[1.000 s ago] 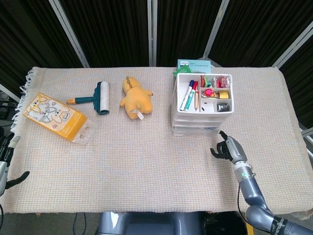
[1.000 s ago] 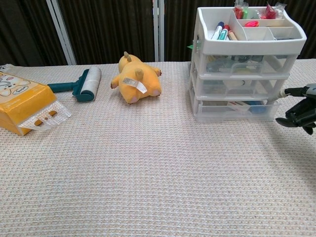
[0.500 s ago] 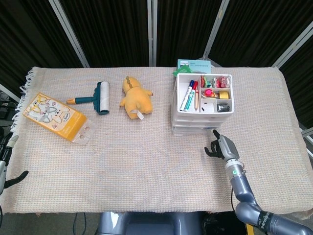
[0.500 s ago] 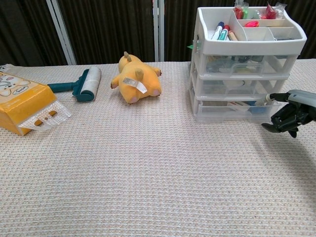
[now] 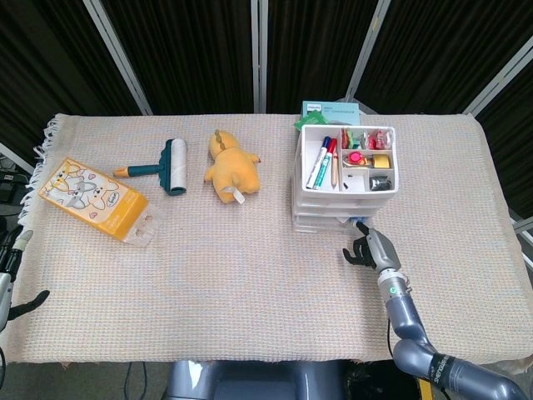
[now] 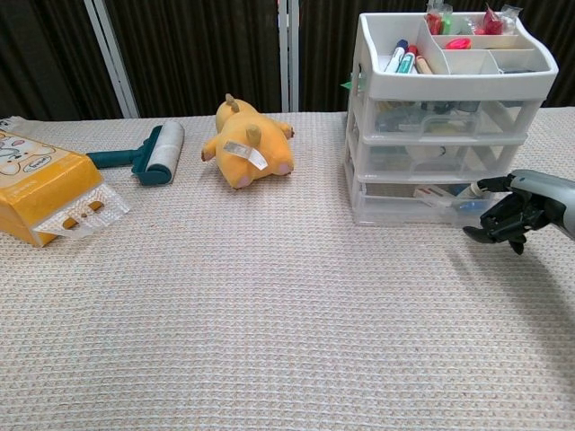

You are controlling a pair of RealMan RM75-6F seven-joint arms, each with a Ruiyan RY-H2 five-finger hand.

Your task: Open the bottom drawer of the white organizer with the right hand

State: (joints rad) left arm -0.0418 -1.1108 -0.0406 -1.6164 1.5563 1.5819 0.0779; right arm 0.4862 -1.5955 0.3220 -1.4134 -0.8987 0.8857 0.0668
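The white organizer stands right of centre, its top tray full of pens and small items. Its bottom drawer stands slightly open. My right hand hovers just in front of that drawer's right end, fingers half curled and apart, holding nothing. One fingertip reaches up to the drawer front; whether it touches is unclear. My left hand hangs off the table's left edge with fingers spread, seen only in the head view.
A yellow plush toy lies left of the organizer. Farther left are a lint roller and an orange packet. A green box sits behind the organizer. Woven cloth covers the table.
My right hand has slid left along the organizer's front, from beyond its right corner to before the bottom drawer's right end. The drawer and left hand have not moved.
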